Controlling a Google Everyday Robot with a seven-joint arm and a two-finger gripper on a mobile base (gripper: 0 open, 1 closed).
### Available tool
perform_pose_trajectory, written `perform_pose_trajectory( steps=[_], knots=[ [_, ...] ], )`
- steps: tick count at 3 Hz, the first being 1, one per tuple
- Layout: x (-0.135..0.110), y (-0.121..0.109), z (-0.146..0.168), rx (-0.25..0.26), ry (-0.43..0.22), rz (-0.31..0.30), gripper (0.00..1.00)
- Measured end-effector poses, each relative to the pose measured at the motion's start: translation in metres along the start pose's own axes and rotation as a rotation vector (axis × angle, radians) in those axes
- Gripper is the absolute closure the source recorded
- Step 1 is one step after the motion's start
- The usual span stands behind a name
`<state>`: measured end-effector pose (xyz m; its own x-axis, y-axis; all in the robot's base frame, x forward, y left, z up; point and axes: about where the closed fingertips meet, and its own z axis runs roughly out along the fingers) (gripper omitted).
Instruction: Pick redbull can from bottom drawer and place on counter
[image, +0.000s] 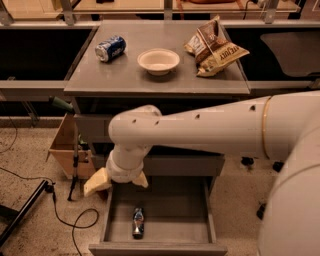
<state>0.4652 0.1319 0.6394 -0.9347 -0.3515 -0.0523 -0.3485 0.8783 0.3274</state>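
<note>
The redbull can lies on its side on the floor of the open bottom drawer, near the front left. My gripper hangs at the drawer's back left corner, above and behind the can, not touching it. Its cream fingers stand apart and hold nothing. My white arm crosses the cabinet front from the right and hides the upper drawer fronts. The grey counter lies above.
On the counter are a dark-blue soda can on its side, a white bowl and a chip bag. A cardboard box stands left of the cabinet. Cables and a black stand leg lie on the floor at left.
</note>
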Motion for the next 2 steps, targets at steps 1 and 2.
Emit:
perform_pose_trajectory(
  steps=[1, 2],
  knots=[
    [0.0065, -0.0041, 0.011, 0.0, -0.003, 0.081, 0.0],
    [0.0065, -0.0041, 0.0109, 0.0, -0.003, 0.081, 0.0]
  ],
)
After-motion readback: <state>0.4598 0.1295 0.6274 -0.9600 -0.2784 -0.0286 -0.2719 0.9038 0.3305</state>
